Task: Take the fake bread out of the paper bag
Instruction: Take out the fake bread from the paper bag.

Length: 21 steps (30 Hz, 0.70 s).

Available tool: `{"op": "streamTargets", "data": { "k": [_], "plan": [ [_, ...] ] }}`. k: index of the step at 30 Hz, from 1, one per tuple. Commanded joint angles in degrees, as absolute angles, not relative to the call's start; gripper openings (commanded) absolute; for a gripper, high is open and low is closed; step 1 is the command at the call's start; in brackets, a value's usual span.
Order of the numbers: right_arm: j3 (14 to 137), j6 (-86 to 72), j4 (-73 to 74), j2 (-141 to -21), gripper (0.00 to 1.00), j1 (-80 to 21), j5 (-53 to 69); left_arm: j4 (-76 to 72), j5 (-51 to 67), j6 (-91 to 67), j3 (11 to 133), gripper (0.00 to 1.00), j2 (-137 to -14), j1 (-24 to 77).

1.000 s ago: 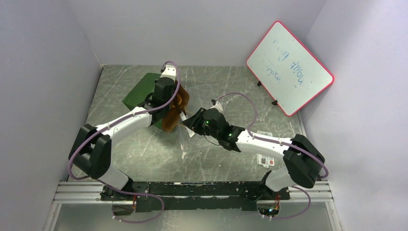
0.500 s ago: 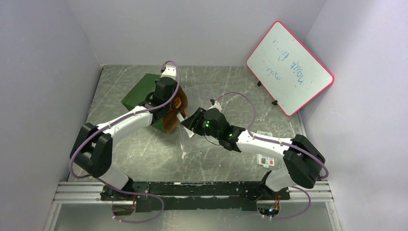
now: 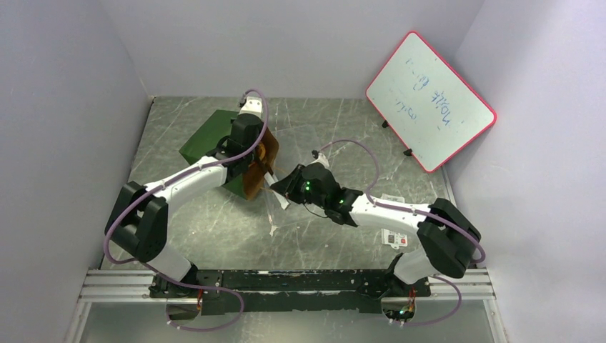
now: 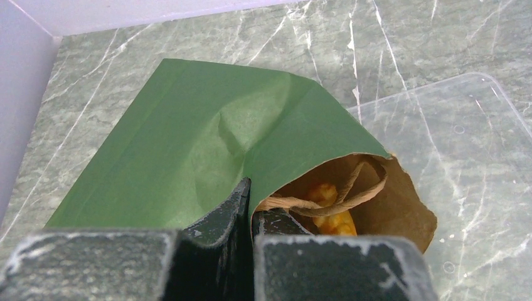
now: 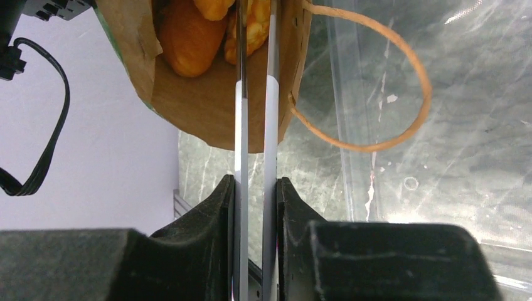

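Right wrist view: fake bread sits inside the paper bag, an orange roll plus a yellower piece deeper in. None is out yet. The bag lies tipped on its side, mouth toward the right arm. Metal tongs reach into the mouth, their tips either side of the yellower piece; whether they actually bite it I cannot tell, as the tips run off the frame. The right gripper is clamped on the tong arms, squeezing them near parallel. The left gripper is pinched together on the bag's upper rim, holding the mouth up. A clear plastic tray lies just beside the mouth, on the table. The whiteboard stands well apart.

Risks, as judgement:
- Glossy bread may slip from the thin tongs on the pull and drop back in.
- A loop handle crosses the mouth, so the tongs or bread could snag it and drag the bag.
- The thin paper rim could slide or tear out of the left pinch, collapsing the mouth.

Views: only the right wrist shows the tongs inside the bag up close. Only the left wrist shows the rim pinch and the handle across the mouth. The top view shows the layout, but the arms hide most of the bread.
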<state>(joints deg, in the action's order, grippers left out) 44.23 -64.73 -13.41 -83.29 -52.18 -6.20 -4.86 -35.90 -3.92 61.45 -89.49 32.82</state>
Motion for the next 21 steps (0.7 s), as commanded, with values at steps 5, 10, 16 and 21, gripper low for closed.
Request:
{"op": "streamTargets", "data": {
  "k": [5,10,16,21],
  "plan": [
    [42.23,-64.83,-13.22,-75.68,0.00,-51.95,-9.94,-6.67,-35.60,-4.43,62.54,0.07,-89.87,29.89],
    [38.66,-67.63,-13.77,-69.92,0.00,-51.01,-11.34,-7.49,-34.17,-4.39,60.15,0.07,-89.06,27.18],
    [34.28,-70.11,-16.21,-64.23,0.00,-50.11,-12.26,-6.38,-33.76,-5.22,59.25,0.07,-88.20,26.25],
    [33.13,-69.78,-15.84,-59.61,0.00,-50.01,-15.45,-4.58,-33.43,-6.15,59.37,0.07,-87.14,25.93]
  ]
}}
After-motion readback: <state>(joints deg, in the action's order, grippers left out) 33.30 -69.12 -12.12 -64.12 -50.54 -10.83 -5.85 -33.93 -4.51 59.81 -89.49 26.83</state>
